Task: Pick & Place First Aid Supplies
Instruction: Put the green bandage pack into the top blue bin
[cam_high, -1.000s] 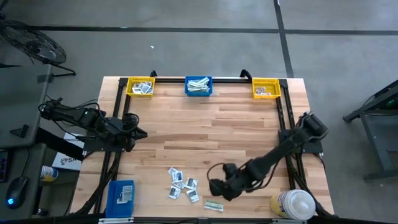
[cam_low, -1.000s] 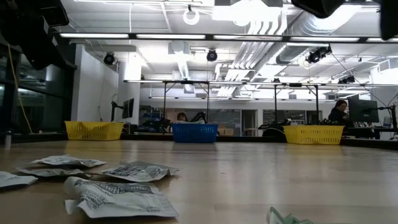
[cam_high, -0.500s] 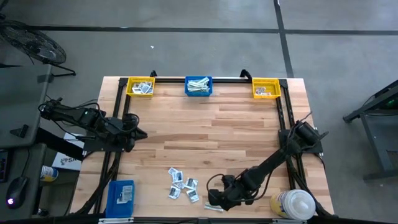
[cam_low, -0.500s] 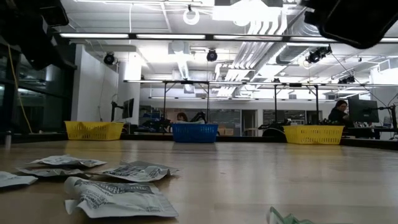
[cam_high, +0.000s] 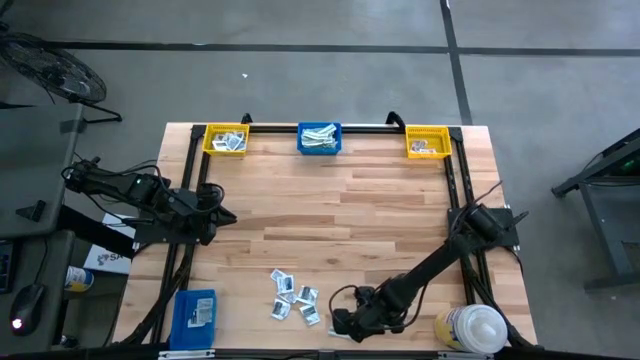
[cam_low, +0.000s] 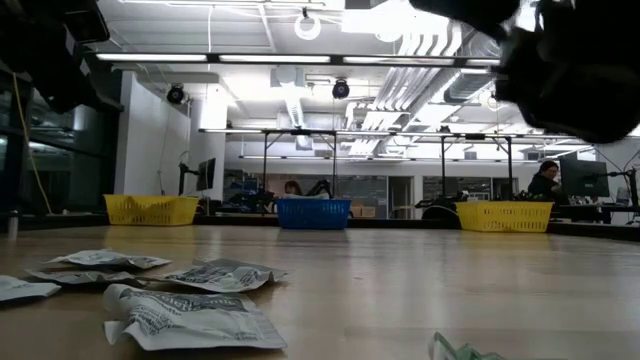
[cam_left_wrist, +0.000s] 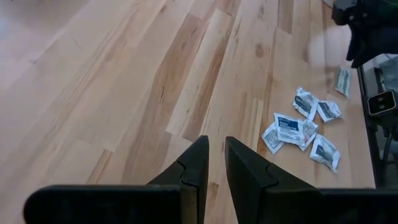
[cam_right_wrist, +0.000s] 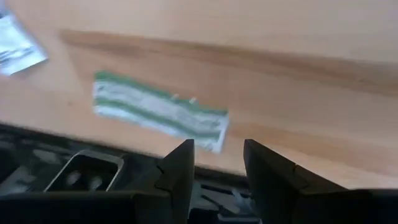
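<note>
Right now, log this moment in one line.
right hand: open, over green-and-white strip | left hand: waiting, left table side | white packets: loose on table

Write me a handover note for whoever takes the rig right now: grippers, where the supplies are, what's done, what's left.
Right gripper: open, low over the green-and-white strip at the table's near edge, not gripping.
Left gripper: fingers nearly closed, empty, waiting at the left side.
White packets: loose cluster on the table beside the strip.
Done: some supplies already lie in the two yellow bins and the blue bin.
Left: grasp the strip, bin it, then clear the cluster.
</note>
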